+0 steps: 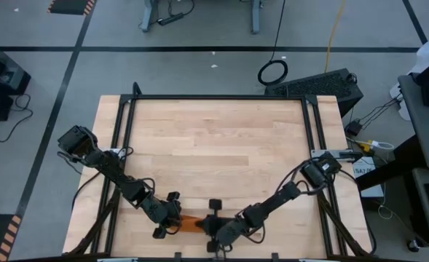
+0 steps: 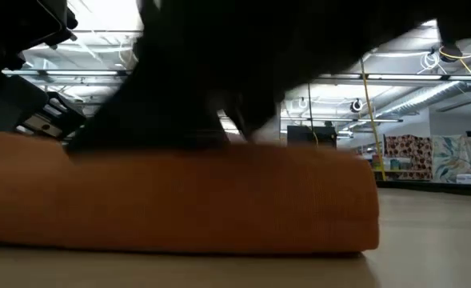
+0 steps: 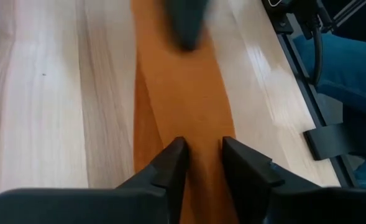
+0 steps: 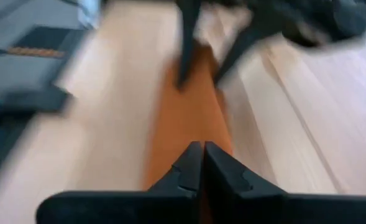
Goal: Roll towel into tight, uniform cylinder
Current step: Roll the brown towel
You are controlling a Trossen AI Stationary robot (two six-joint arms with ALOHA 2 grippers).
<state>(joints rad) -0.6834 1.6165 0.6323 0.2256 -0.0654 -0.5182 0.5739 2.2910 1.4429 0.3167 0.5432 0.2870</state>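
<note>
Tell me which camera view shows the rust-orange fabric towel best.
The low view: the rust-orange fabric towel fills it as a thick roll. Both wrist views show a narrow strip; the high view shows only a sliver between the arms.

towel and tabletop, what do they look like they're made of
The rust-orange rolled towel looks like soft woven fabric, probably cotton or microfibre: matte, with no shine and rounded edges where it folds. The pale wooden tabletop looks like butcher-block planks of light hardwood, maybe maple or birch: parallel strips with visible grain and a light sheen suggesting a sealed finish.
</note>
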